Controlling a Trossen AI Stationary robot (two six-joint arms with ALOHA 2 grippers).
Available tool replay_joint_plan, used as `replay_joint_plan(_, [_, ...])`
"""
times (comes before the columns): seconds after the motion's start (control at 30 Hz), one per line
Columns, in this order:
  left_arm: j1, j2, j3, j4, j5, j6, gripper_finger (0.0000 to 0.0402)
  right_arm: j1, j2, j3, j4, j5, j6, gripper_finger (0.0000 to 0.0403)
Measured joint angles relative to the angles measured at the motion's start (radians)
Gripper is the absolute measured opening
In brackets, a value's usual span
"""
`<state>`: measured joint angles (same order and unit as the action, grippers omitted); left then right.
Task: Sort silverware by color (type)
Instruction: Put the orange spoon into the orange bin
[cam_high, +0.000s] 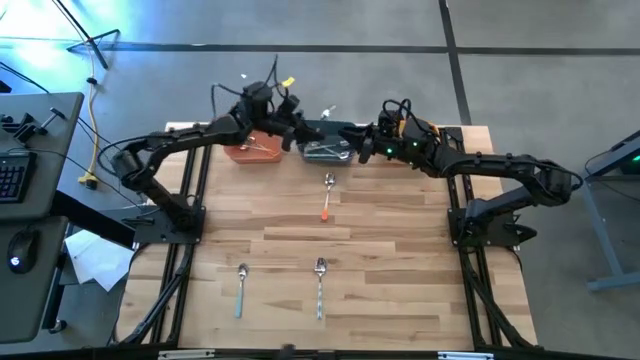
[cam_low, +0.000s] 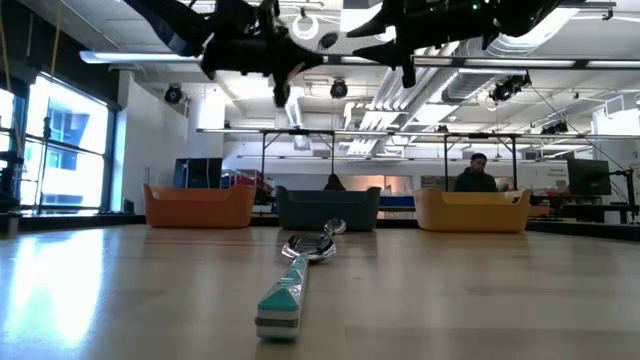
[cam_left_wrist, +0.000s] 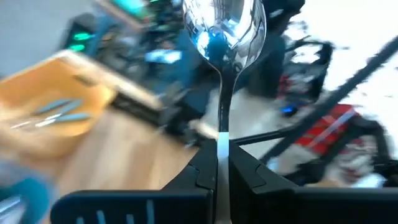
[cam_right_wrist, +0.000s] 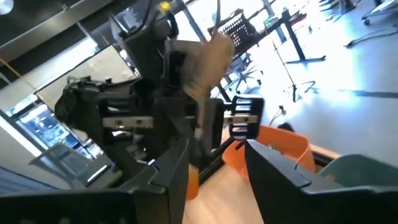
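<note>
Lying nearest on the table (cam_high: 380, 300) are two loose pieces, a light blue handled spoon (cam_high: 241, 289) and, beside it, a teal handled spoon (cam_high: 320, 283); in the low view one piece with a teal handle is stretching away from the camera. Farther in, mid-table, an orange handled spoon (cam_high: 327, 198) is lying alone. At the far edge the orange bowl (cam_high: 252, 149), the teal bowl (cam_high: 325, 148) and the yellow bowl (cam_low: 472, 210) are standing in a row, the teal one already holding silver pieces. Above them the two arms are meeting: the left tool (cam_left_wrist: 222, 171) is pinching a silver spoon (cam_left_wrist: 224, 31) by its handle, head outward, while the right tool (cam_right_wrist: 214, 165) is standing spread just in front of it, gripping nothing. The handover is judged the risk: the thin handle is sitting in a narrow pinch, so a nudge from the right tool could be twisting it loose, dropping it beside a bowl or into the wrong one.
</note>
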<state>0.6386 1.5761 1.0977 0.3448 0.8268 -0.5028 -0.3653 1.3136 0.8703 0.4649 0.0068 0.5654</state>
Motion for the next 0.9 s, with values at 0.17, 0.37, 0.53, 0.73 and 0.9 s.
replay_joint_plan(0.17, [0.102, -0.089, -0.005, -0.434, -0.181, 0.254, 0.0002, -0.023, -0.036, 0.000, -0.025, 0.000, -0.037, 0.0143])
replay_joint_plan(0.37, [0.223, -0.131, -0.005, -0.863, -0.524, 0.584, 0.0002, -0.047, -0.053, 0.001, -0.045, -0.006, -0.050, 0.0144])
replay_joint_plan(0.53, [0.320, -0.102, -0.005, -0.931, -0.573, 0.699, 0.0001, -0.059, -0.053, 0.001, -0.065, -0.007, -0.050, 0.0144])
replay_joint_plan(0.73, [0.373, 0.004, -0.005, -0.944, -0.566, 0.784, 0.0001, -0.071, -0.053, 0.001, -0.065, -0.009, -0.058, 0.0144])
replay_joint_plan(0.9, [0.391, 0.095, -0.006, -0.985, -0.554, 0.820, 0.0001, -0.076, -0.053, 0.001, -0.064, -0.010, -0.049, 0.0144])
